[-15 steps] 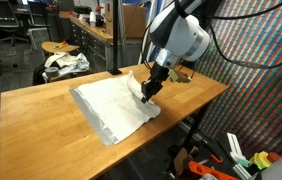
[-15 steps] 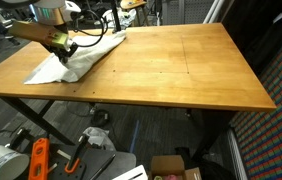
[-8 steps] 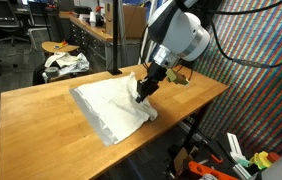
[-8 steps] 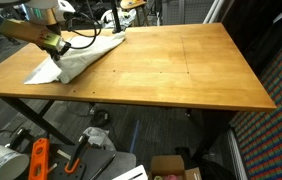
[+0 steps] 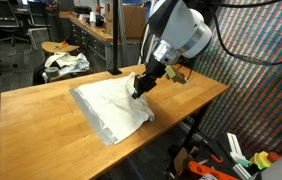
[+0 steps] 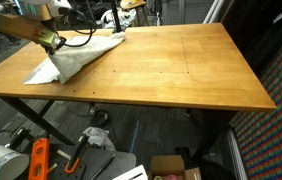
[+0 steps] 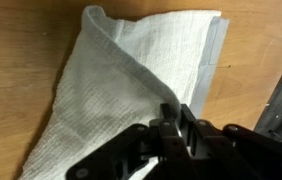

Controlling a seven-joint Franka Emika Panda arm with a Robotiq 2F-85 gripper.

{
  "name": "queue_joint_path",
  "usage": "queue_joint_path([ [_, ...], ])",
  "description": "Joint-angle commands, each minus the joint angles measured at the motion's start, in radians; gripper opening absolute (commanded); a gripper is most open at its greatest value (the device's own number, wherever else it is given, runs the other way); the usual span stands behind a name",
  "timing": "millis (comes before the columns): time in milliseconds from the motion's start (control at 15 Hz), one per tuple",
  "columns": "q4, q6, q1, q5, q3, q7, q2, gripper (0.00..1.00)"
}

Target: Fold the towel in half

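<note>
White towel [image 5: 106, 108] on wooden counter [image 5: 36, 115], one corner clenched in pincer [image 5: 139, 88], lifted clear. Rest of cloth spread flat beneath and beside pincer. Fold under way: corner not yet carried across, laid down, released.

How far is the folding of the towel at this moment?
Done: the gripper is shut on an edge of the towel. In hand: that edge is raised, a flap curling over the rest. Left: carry it to the opposite edge, lay it flat, release.
</note>
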Motion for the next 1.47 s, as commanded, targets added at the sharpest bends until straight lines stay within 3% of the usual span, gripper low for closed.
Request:
queue_joint_path([
  [0, -0.042, 0.02, 0.018, 0.059, 0.005, -0.046, -0.084, 0.15],
  [467, -0.102, 0.028, 0.05, 0.122, 0.004, -0.112, -0.187, 0.15],
  [533, -0.104, 0.027, 0.048, 0.095, 0.006, -0.092, -0.185, 0.4],
  [667, -0.098, 0.012, 0.042, 0.049, 0.007, -0.056, -0.17, 0.46],
  [933, -0.023, -0.163, 0.011, -0.148, -0.016, 0.103, -0.107, 0.78],
  [1133, 0.057, -0.294, 0.003, -0.186, -0.048, 0.153, -0.049, 0.99],
  [1400, 0.123, -0.276, -0.01, -0.183, -0.051, 0.181, 0.041, 1.0],
])
